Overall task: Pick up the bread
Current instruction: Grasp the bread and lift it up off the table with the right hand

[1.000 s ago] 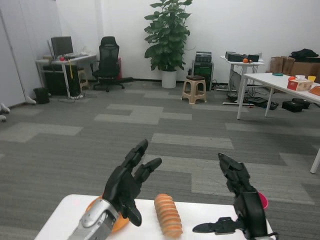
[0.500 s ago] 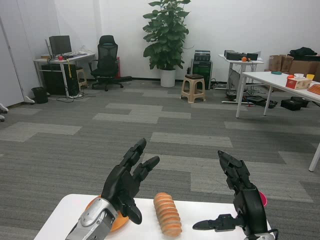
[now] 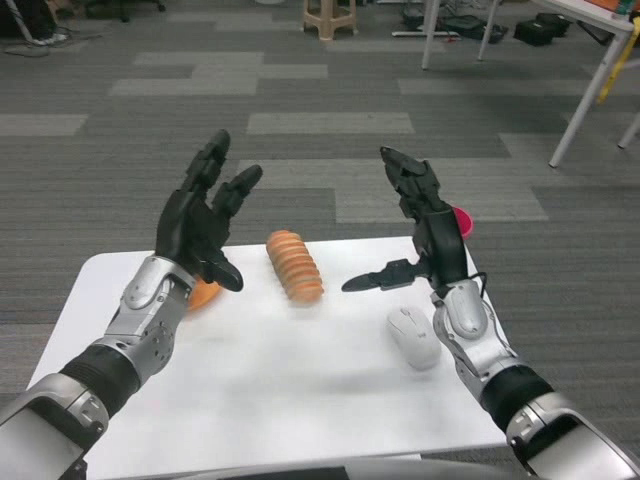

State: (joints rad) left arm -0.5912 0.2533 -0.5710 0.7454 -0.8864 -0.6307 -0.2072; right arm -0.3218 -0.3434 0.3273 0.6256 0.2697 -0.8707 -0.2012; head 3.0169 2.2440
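Grey carpet tiling beyond; white table [image 3: 250, 400] filling the lower frame. Bread loaf [image 3: 294, 266], ridged and golden, lying at the far middle of the table, long axis running away from the robot, untouched. Flanking it on both sides: left hand [image 3: 203, 223] raised just left of the loaf, fingers spread wide and holding nothing; right hand [image 3: 425, 235] raised a little further off to the right, fingers likewise apart, thumb jutting toward the loaf, empty. Partly hiding behind the left hand, an orange object [image 3: 204, 294], identity unclear. Sitting beside the right forearm, a white computer mouse [image 3: 414, 336]. Peeking from behind the right hand, something pink [image 3: 462, 220] at the table's far edge.

Judging approach stage only, no contact yet. Risks: closing unevenly and rolling or pushing the loaf toward the far edge; squeezing hard and crushing soft bread; sweeping the right forearm into the mouse; nudging the orange object while lowering the left hand.
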